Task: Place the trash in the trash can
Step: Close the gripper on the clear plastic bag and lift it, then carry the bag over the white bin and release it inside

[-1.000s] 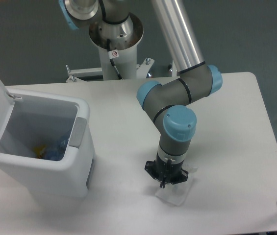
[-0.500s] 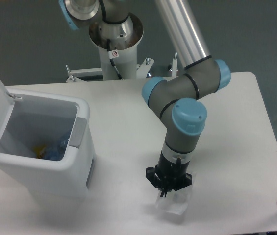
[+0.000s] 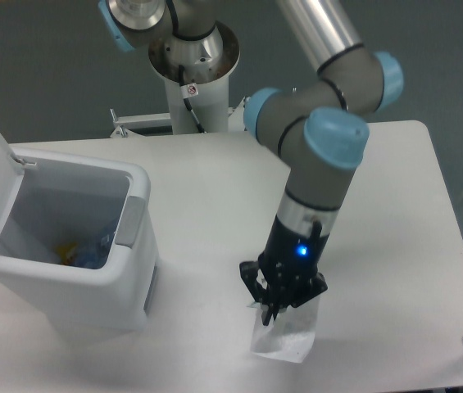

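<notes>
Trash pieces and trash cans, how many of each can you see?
Trash can: 1
Plastic bag under the gripper: 1
Blue trash in the can: 1, blurry
Total: 3

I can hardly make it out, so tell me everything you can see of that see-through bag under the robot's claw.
The plastic bag is small, clear and slightly glossy, with paler whitish edges, roughly rectangular. It hangs nearly upright near the front edge of the white table, its top pinched in the black gripper, whose fingers look closed on it. Its lower edge is well clear of the tabletop. It looks empty. It sits right of the open white trash can, apart from it.
</notes>
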Controlling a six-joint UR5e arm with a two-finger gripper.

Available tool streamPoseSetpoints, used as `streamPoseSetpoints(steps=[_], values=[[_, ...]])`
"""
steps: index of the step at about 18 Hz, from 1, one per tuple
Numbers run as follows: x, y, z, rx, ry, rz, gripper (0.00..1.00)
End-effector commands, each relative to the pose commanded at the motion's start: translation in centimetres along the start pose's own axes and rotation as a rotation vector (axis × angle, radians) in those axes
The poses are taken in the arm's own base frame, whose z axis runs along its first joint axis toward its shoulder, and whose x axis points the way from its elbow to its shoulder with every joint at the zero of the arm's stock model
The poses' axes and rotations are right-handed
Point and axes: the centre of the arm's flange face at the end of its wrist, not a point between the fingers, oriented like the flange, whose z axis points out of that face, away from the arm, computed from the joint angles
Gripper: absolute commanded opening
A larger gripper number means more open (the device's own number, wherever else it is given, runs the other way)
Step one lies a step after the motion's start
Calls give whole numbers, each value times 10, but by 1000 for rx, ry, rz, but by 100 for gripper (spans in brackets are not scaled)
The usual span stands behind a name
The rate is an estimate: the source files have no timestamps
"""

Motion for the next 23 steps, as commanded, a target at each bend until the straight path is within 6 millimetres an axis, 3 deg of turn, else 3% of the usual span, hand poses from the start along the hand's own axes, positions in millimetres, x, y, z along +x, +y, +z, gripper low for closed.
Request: streamPoseSetpoints(steps=[5, 8, 9, 13, 19, 21, 23], values=[[50, -18, -41, 81, 87, 2, 0], [88, -25, -67, 125, 127, 43, 0], [109, -27, -73, 133, 143, 69, 0], [160, -14, -87, 135, 163, 136, 0], [217, 10, -80, 101, 219, 207, 7], [228, 22, -70, 74, 208, 234, 12], [235, 38, -55, 42, 203, 310, 26]])
